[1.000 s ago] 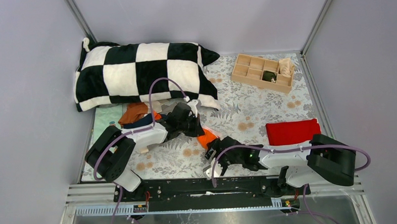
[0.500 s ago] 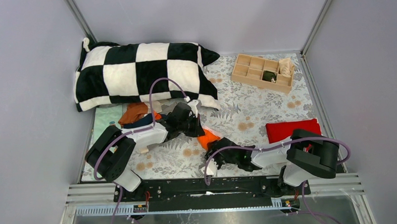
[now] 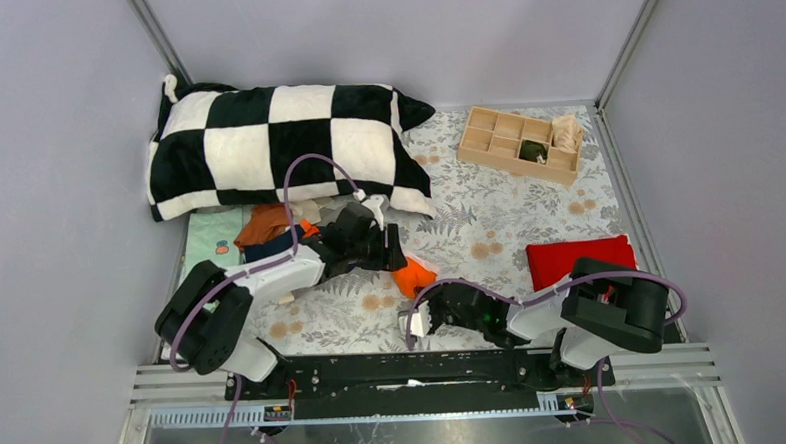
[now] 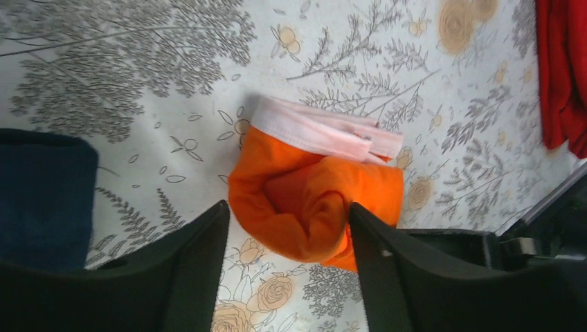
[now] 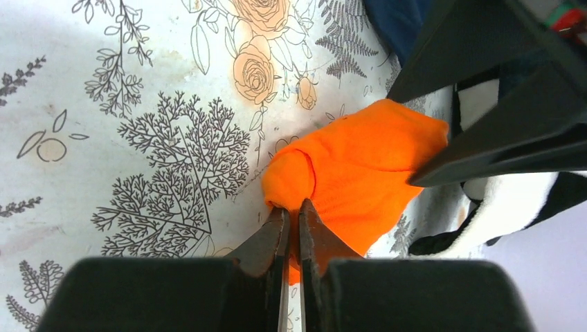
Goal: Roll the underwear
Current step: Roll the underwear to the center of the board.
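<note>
Before the pillow (image 3: 286, 147) sits the underwear heap (image 3: 269, 227), with a lone brief (image 3: 412, 276) before its right end. A divided box (image 3: 519, 144) lies right of the pillow, on the counter (image 3: 489, 218).

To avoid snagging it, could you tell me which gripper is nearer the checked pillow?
Left. The left gripper sits just in front of the checked pillow, open over the orange underwear; the right gripper is farther from it, pinching that underwear's opposite side.

Checked pillow (image 3: 275, 142) at back — wooden tray (image 3: 492, 130), red cloth (image 3: 568, 251) right.
</note>
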`<control>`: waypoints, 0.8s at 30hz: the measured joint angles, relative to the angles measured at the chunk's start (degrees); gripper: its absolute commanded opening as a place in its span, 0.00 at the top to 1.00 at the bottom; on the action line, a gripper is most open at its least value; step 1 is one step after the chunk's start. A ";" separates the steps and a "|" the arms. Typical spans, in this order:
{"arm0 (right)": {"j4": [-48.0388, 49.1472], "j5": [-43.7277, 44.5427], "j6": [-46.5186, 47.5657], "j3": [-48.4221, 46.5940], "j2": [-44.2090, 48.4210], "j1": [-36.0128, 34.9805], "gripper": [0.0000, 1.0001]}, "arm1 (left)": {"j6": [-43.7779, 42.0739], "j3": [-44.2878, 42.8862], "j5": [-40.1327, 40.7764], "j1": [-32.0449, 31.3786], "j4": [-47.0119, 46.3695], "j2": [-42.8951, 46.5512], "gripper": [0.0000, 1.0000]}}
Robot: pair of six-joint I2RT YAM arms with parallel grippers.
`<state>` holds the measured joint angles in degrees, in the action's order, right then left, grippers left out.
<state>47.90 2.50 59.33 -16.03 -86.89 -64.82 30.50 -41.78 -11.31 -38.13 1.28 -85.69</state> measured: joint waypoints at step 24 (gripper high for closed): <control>29.97 5.27 -36.72 7.28 -7.34 0.07 0.97 | 10.21 15.69 -0.33 1.90 -6.38 16.61 0.19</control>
<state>77.87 7.77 22.61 -8.75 -94.24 -64.75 40.71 -26.09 -11.64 -36.23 -5.10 -69.08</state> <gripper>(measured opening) 0.082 0.772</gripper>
